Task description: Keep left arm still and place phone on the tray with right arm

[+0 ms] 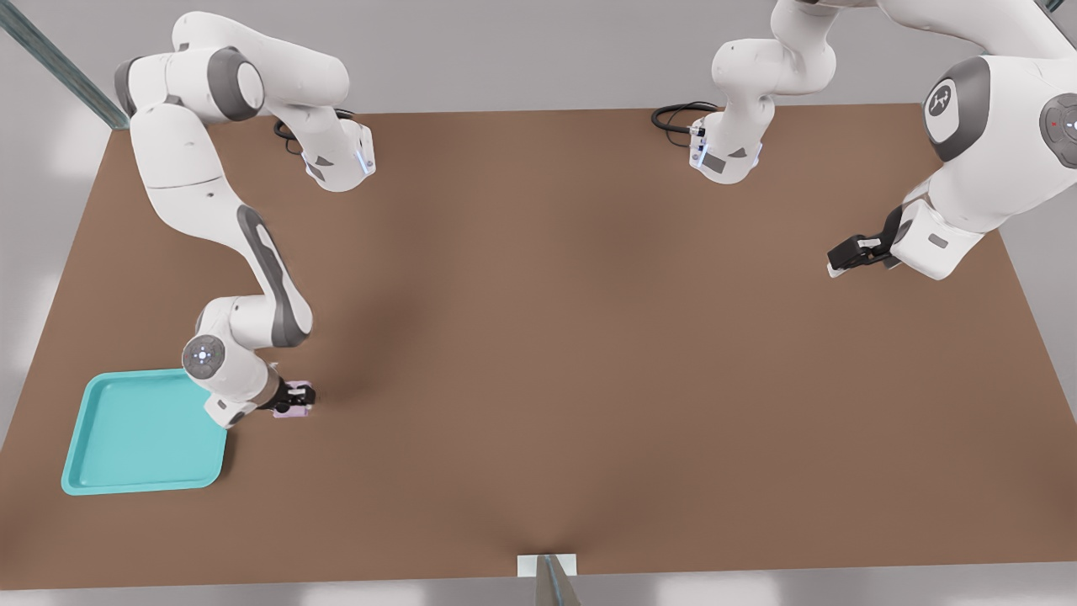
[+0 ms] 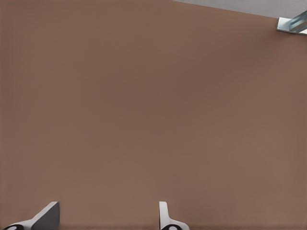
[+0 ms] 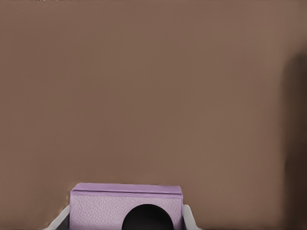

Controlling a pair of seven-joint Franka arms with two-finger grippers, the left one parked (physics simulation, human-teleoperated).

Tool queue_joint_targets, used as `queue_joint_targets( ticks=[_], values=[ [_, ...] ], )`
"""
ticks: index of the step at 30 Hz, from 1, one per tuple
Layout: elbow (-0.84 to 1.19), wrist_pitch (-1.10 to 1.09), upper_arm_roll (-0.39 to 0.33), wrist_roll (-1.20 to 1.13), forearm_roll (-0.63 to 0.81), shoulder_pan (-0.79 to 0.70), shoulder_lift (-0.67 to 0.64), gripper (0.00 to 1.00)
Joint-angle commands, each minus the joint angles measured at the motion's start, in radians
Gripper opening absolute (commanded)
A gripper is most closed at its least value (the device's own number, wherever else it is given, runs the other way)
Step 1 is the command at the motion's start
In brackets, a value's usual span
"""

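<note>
My gripper (image 1: 296, 399) hangs low over the brown table (image 1: 589, 337), just off the tray's edge on the front view's right side, and is shut on the phone (image 1: 299, 393). The phone is a small pale lilac slab. In the right wrist view the phone (image 3: 105, 207) fills the space between my fingertips (image 3: 188, 218), with one black round lens showing on it. Whether it rests on the table or is held just above it I cannot tell. The turquoise tray (image 1: 92, 454) lies near the front-left corner of the front view, partly under my wrist, with nothing in it.
The parked arm reaches in at the front view's right, its black gripper (image 1: 854, 252) over the table. Black cables (image 1: 680, 114) lie by the arm bases at the back edge. A metal post (image 1: 551, 579) stands at the front edge's middle.
</note>
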Motion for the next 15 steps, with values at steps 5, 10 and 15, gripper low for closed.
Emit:
queue_joint_targets(
  ticks=[5, 10, 15],
  values=[
    [0.081, -0.137, 0.003, -0.446, -0.005, -0.168, -0.009, 0.74],
    [0.136, -0.137, 0.003, -0.581, -0.001, -0.269, 0.014, 0.74],
    [0.4, -0.292, -0.009, -0.8, 0.091, -0.326, 0.198, 0.74]
  ],
)
